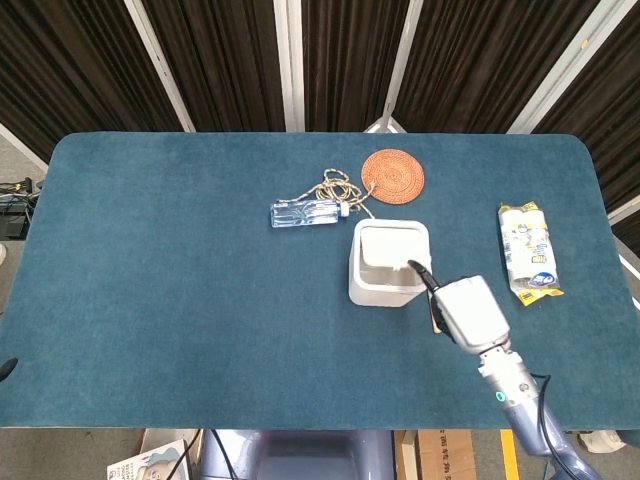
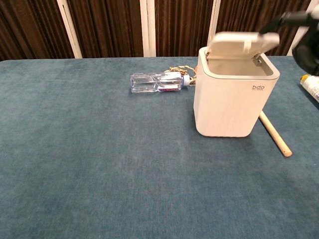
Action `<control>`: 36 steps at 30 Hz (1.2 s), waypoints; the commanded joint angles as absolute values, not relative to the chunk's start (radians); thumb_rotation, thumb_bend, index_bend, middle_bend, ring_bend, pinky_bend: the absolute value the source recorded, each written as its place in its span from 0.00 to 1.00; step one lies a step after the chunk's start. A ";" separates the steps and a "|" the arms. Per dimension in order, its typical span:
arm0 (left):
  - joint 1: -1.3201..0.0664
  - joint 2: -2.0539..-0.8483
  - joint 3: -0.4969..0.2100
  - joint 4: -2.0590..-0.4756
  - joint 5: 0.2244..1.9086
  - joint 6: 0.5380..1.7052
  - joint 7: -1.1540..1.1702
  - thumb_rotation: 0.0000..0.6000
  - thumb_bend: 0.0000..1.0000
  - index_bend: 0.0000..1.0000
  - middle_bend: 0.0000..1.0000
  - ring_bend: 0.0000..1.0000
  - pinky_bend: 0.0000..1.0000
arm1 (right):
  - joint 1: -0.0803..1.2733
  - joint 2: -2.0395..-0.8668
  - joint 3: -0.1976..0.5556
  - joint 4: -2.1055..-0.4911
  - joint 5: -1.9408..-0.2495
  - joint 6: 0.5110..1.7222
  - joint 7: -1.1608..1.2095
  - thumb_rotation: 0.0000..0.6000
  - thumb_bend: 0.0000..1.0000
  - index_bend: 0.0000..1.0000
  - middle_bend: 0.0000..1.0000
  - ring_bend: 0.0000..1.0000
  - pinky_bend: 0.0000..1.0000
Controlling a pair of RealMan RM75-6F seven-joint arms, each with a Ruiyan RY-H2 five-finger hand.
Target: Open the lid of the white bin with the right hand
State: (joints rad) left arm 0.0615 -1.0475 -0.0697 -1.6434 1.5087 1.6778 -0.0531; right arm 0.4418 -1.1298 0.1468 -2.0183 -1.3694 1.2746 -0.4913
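The white bin (image 1: 388, 265) stands right of the table's middle, nearer the far edge than the near one, with a clear bottle (image 1: 307, 213) and a woven coaster (image 1: 392, 176) beyond it. Its lid (image 2: 240, 43) is tilted up, hinged along the bin's far side, with the raised free edge on the side facing the robot and its right. The right hand (image 1: 466, 313) sits just beside the bin toward the near right corner of the table, so the lid lies up and away from it toward the far edge. One dark finger (image 1: 421, 275) reaches in over the bin's near right rim toward the lid's free edge; the chest view is blurred there, so whether it touches the lid cannot be told for sure. The hand grips nothing, though how its other fingers lie is not shown. The left hand is out of sight but for a dark fingertip at the left edge of the head view. Judging by the tilt, the lid is partly open and has further to swing back.
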 commanded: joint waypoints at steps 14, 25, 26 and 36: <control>0.062 -1.049 -0.070 -1.648 1.508 1.679 -0.046 1.00 0.16 0.18 0.05 0.00 0.00 | 0.203 -1.143 0.051 -1.758 -1.536 1.554 -0.203 1.00 0.47 0.08 0.10 0.15 0.26; 0.057 -1.045 -0.063 -1.653 1.515 1.665 -0.034 1.00 0.16 0.18 0.05 0.00 0.00 | 0.136 -1.240 0.006 -1.507 -1.512 1.536 -0.136 1.00 0.47 0.08 0.09 0.11 0.16; 0.058 -1.045 -0.063 -1.653 1.516 1.666 -0.034 1.00 0.16 0.18 0.05 0.00 0.00 | 0.136 -1.240 0.009 -1.500 -1.513 1.533 -0.142 1.00 0.47 0.08 0.09 0.10 0.15; 0.055 -1.024 -0.054 -1.667 1.503 1.637 -0.037 1.00 0.16 0.18 0.05 0.00 0.00 | 0.118 -1.212 0.016 -1.496 -1.524 1.542 -0.123 1.00 0.47 0.08 0.09 0.10 0.15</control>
State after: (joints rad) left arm 0.0553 -1.0256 -0.0549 -1.6672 1.5023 1.6374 -0.0357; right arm 0.1208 -1.2150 0.0158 -1.4945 -1.5204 1.5396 -0.1246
